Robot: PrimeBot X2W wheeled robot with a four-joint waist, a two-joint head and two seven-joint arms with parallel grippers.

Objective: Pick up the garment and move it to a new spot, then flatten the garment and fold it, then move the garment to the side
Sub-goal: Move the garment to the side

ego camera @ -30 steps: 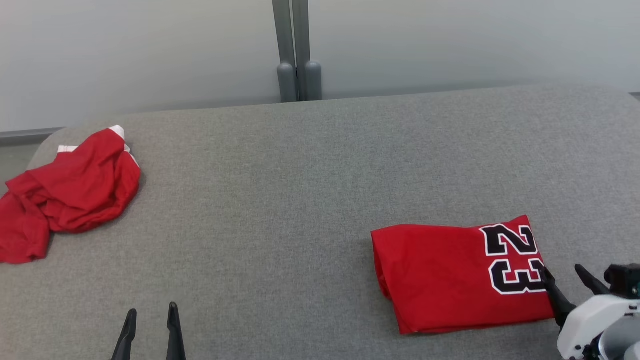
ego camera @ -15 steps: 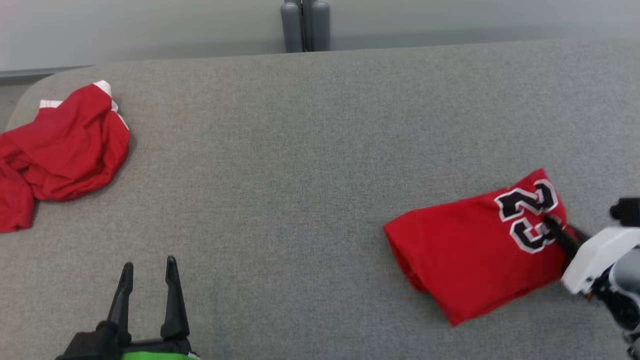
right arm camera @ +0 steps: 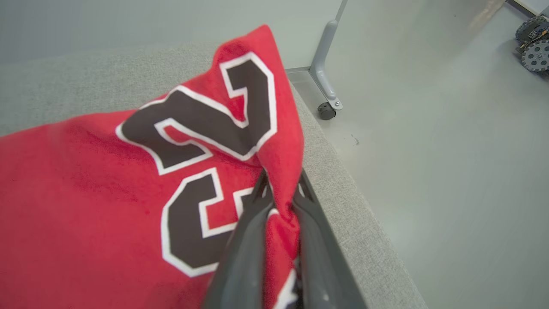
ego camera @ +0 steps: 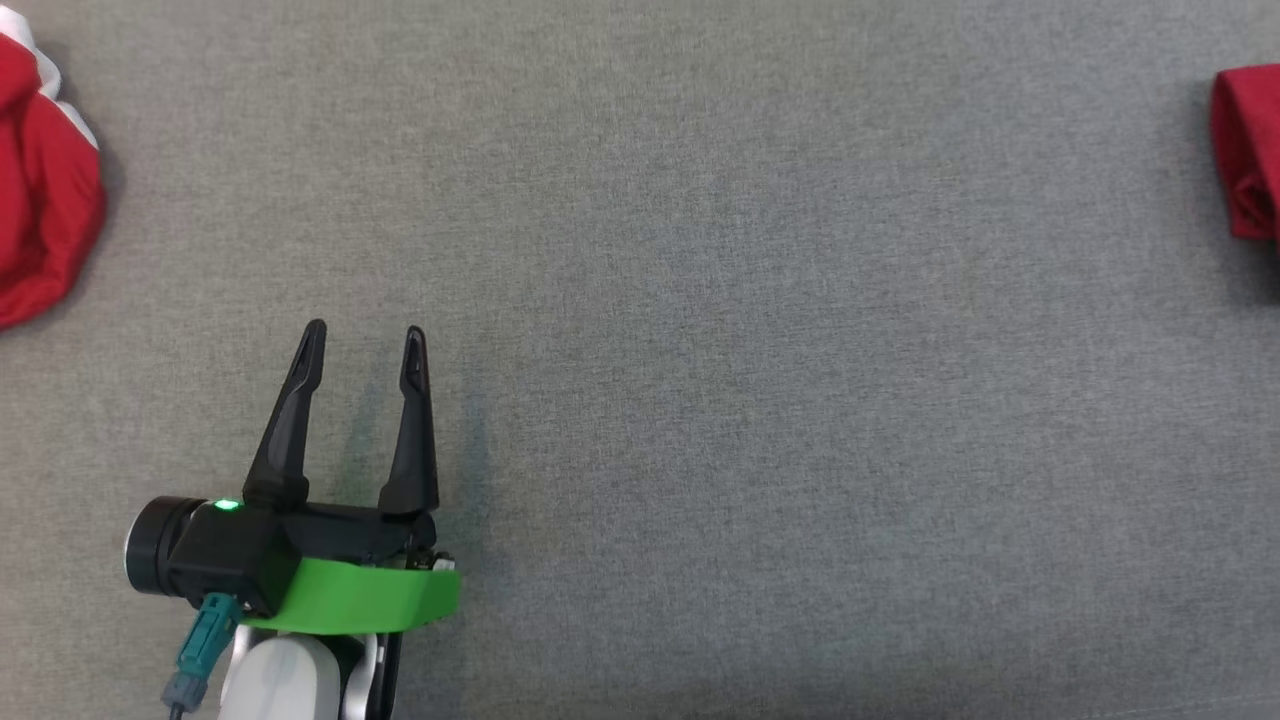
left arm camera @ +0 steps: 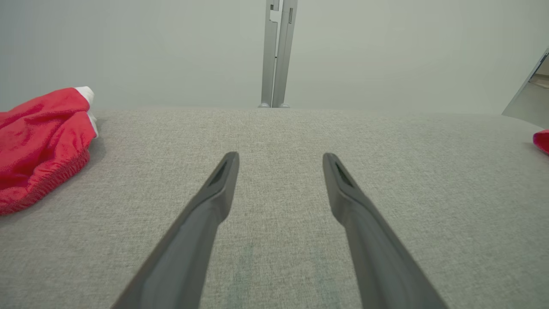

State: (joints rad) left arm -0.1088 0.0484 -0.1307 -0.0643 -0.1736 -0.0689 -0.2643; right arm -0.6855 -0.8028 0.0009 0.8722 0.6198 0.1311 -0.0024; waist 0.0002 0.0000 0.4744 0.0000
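Right gripper (right arm camera: 282, 179) clamping the red jersey (right arm camera: 85, 206) that it was only flanking a second ago

Spread apart beside the flat cloth a second earlier, the two dark fingers are now pressing together on a fold of the red jersey at its numbered corner, just below the black-and-white number 23 (right arm camera: 201, 141). That corner is standing up off the grey table (right arm camera: 343, 189), while the rest of the jersey is lying on the surface. The grip is sitting close to the table's edge, with the pale floor (right arm camera: 450, 171) and a castered stand leg (right arm camera: 322, 60) showing beyond it. In the head view, whose camera is now looking lower than before, the jersey's folded end (ego camera: 1245, 150) is poking in at the upper right edge.

At the lower left, the left gripper (ego camera: 364, 335) is sitting over bare table, its fingers standing wide apart and holding nothing. At the far left edge a crumpled red garment with white trim (ego camera: 40, 190) is lying well apart from both the left gripper and the jersey. In the left wrist view this garment (left arm camera: 38, 137) is lying left of the fingers, and a grey post (left arm camera: 276, 51) is rising behind the table's far edge.
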